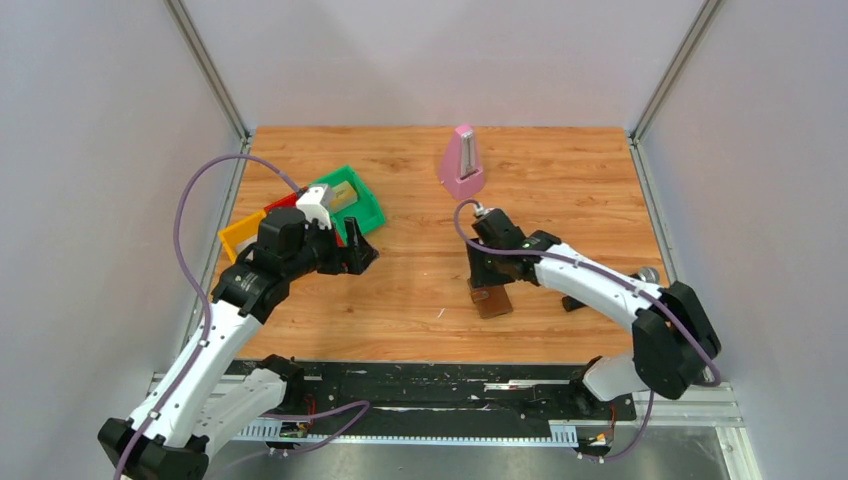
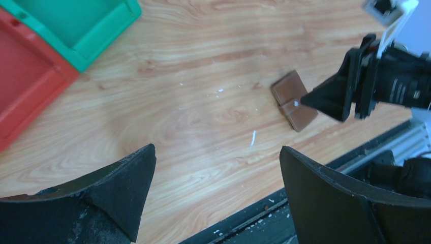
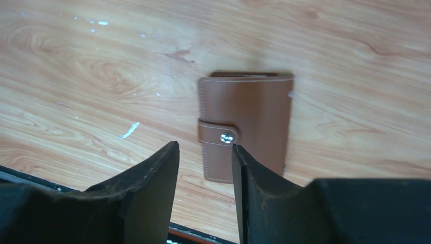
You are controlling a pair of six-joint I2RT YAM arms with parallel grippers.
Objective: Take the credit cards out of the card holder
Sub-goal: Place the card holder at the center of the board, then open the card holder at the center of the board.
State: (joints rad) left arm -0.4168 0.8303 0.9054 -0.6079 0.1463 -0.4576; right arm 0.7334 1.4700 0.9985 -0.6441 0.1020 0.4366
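The card holder (image 1: 492, 300) lies shut on the wooden table, brown side up, with its clasp tab (image 3: 217, 133) snapped. It also shows in the left wrist view (image 2: 294, 100) and the right wrist view (image 3: 249, 101). No credit cards are visible; they are hidden inside it. My right gripper (image 1: 487, 282) is open and hovers just over the holder, its jaws (image 3: 205, 146) either side of the clasp tab, and one fingertip (image 3: 236, 152) is at the metal snap. My left gripper (image 1: 362, 255) is wide open and empty (image 2: 217, 148), well to the left of the holder.
A pink metronome (image 1: 461, 162) stands at the back centre. Green (image 1: 350, 200), red (image 2: 25, 76) and yellow (image 1: 240, 235) trays sit at the left, behind my left gripper. A black rail (image 1: 440, 385) runs along the table's front edge.
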